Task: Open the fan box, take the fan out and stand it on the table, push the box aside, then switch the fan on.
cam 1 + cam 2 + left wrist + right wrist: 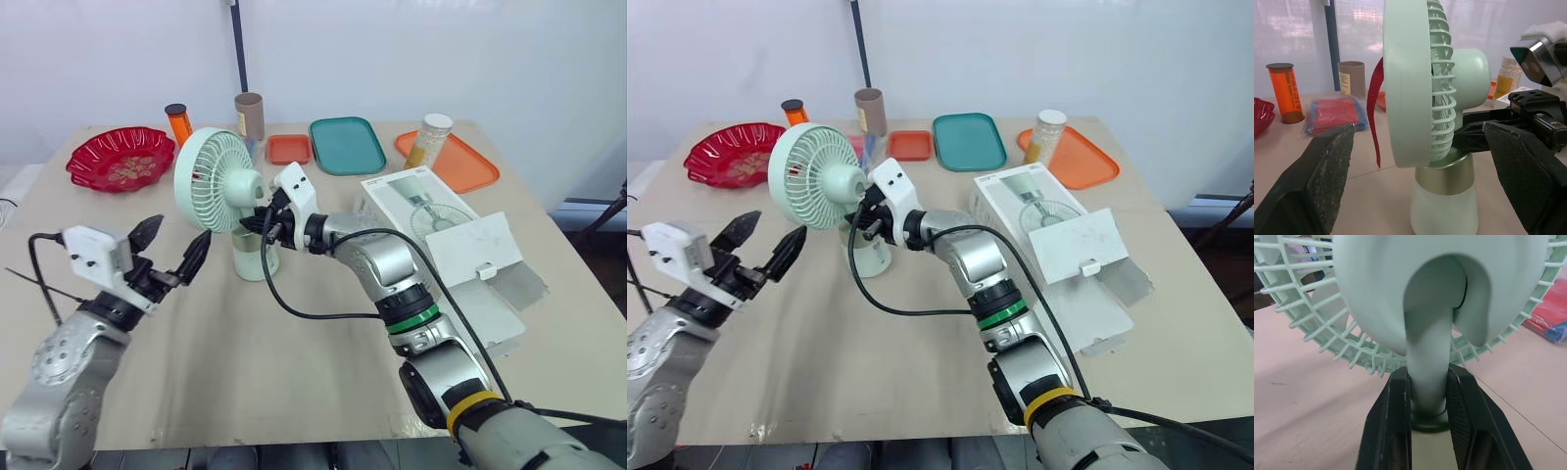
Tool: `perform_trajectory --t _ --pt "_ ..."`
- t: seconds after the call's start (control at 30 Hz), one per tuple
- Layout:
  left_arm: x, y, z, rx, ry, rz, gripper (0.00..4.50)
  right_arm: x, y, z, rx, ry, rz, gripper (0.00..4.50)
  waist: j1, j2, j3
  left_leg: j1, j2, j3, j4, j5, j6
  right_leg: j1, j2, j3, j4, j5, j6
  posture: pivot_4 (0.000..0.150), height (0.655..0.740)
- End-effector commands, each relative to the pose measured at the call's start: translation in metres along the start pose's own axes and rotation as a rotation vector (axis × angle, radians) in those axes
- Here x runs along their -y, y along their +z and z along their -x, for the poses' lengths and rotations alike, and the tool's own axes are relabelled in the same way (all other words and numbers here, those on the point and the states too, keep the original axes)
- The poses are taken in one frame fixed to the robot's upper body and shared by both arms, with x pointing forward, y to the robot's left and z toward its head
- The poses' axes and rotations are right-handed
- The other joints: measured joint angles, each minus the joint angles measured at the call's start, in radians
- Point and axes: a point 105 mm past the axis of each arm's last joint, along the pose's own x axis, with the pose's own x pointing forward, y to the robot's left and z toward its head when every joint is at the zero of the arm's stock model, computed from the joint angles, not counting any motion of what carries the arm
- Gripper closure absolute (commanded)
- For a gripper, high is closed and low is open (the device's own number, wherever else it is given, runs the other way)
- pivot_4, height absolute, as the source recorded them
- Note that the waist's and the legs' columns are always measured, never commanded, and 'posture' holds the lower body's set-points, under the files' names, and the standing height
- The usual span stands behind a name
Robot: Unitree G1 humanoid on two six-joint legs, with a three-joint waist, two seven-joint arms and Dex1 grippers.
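Right claw (266, 221) around fan (211, 168) neck, base partly hidden

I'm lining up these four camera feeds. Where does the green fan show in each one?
Left eye view: the fan is left of centre, in the upper half.
Right eye view: further left, in the upper half.
Left wrist view: centre, seen side-on.
Right wrist view: its back, close up, across the top.
Shared landmark: the right gripper, shut on the fan's neck.

Fan (813, 176) upright on counter (872, 362), right hand (864, 221) gripping its neck. Left hand (774, 228) spread, just beside. Box (1048, 230) open, right of fan.
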Motion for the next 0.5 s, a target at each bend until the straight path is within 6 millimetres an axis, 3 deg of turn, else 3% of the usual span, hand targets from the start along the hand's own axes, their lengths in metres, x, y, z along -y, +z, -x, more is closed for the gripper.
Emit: perform_trajectory --t 0.03,0.1,0.2,0.23,0.37,0.4,0.47,0.5 --pt "-0.027 0.025 0.016 0.039 0.051 -0.025 0.06 -0.002 0.031 0.014 0.125 0.054 0.059 4.09 0.001 0.001 0.001 0.0 0.0 0.0 0.0 0.0 0.0 0.0 0.0 0.0 0.0 0.0 0.0 0.15 0.74" --pt "-0.041 0.026 0.021 0.01 0.063 -0.042 0.06 -0.006 0.033 0.026 0.153 0.111 0.069 4.09 0.005 0.001 0.001 0.0 0.0 -0.001 0.0 0.0 0.0 0.001 0.0 -0.001 0.0 0.0 0.0 0.15 0.74" --pt "-0.043 0.022 0.026 -0.04 -0.009 -0.04 0.06 -0.011 0.034 0.045 0.186 0.185 0.101 4.09 0.004 0.002 0.001 0.0 -0.001 -0.001 0.0 0.0 0.0 0.001 -0.001 -0.002 -0.001 0.0 0.001 0.15 0.74" --pt "-0.041 0.02 0.027 -0.051 -0.037 -0.033 0.59 -0.012 0.033 0.05 0.19 0.2 0.11 4.09 0.004 0.001 0.001 -0.001 -0.001 -0.001 0.0 0.0 0.0 0.001 -0.001 -0.001 -0.001 0.0 0.001 0.15 0.74" --pt "-0.042 0.004 0.027 -0.109 -0.1 -0.017 1.93 -0.013 0.038 0.072 0.227 0.241 0.119 4.09 0.003 0.003 0.002 -0.001 0.0 -0.001 0.0 0.0 0.0 0.001 0.0 -0.002 -0.001 -0.001 0.0 0.15 0.74" --pt "-0.041 0.0 0.026 -0.118 -0.124 -0.004 2.07 -0.015 0.039 0.077 0.237 0.251 0.117 4.09 0.003 0.003 0.002 -0.001 0.0 -0.001 0.0 0.0 0.0 0.001 0.0 -0.002 -0.001 0.0 0.0 0.15 0.74" --pt "-0.034 -0.009 0.024 -0.14 -0.18 0.026 3.0 -0.021 0.041 0.086 0.259 0.28 0.112 4.09 0.0 0.003 0.002 -0.001 0.0 -0.001 0.0 0.0 0.0 0.001 0.0 -0.001 -0.001 0.0 0.0 0.15 0.74" --pt "-0.03 -0.014 0.022 -0.151 -0.211 0.046 3.17 -0.025 0.041 0.091 0.268 0.299 0.106 4.09 0.001 0.003 0.002 0.0 0.0 -0.001 0.0 0.0 0.0 0.001 0.0 -0.001 -0.001 0.0 0.0 0.15 0.74"
